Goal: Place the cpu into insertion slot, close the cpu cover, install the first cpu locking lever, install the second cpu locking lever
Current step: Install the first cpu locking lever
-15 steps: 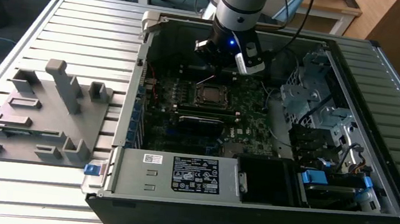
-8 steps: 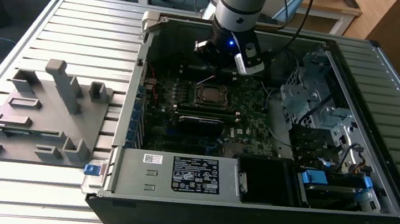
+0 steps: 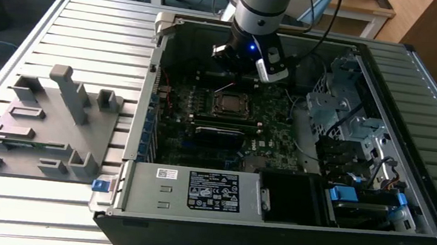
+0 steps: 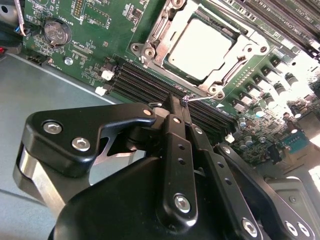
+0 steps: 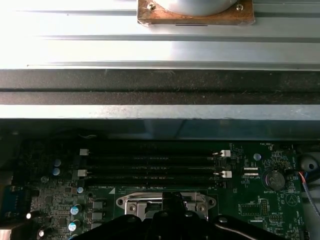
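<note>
Silver metal shows on the cpu [image 4: 202, 44], which lies flat in the insertion slot [image 4: 176, 36] on the green board [image 4: 90, 30]. The cpu cover [image 4: 245, 56] is down around it. Just beside it, the gripper [image 4: 176, 104] has its jaws pressed together, tips right at the end of 1 thin wire lever [image 4: 206, 96].

Exterior view is looking steeply down from afar onto the open computer case [image 3: 230, 239]. Both wrist views are looking past the gripper [image 4: 180, 102], close above the motherboard [image 4: 85, 40], sharing its memory slots [image 5: 150, 167].
</note>
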Action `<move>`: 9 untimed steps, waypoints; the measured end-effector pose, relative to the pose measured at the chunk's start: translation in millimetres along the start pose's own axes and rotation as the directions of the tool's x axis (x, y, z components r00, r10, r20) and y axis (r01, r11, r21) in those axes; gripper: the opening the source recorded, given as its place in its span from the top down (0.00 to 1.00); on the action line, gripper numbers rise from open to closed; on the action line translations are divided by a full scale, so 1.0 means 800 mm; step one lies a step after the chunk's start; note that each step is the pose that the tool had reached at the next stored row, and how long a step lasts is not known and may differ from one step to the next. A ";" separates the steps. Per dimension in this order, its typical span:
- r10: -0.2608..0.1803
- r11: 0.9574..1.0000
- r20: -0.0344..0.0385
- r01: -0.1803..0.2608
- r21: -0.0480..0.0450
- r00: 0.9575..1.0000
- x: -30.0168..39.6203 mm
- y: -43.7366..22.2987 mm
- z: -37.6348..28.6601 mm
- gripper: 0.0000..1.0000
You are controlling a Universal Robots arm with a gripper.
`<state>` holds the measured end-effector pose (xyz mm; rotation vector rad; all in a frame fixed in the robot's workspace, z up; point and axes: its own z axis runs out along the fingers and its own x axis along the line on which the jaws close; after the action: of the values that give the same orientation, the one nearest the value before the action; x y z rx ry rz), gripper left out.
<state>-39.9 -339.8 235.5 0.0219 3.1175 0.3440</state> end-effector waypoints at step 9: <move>0.000 1.000 0.001 0.000 0.000 1.000 0.0004 -0.0006 0.0028 0.90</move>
<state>-40.2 -339.8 233.2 0.0218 3.1163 0.3434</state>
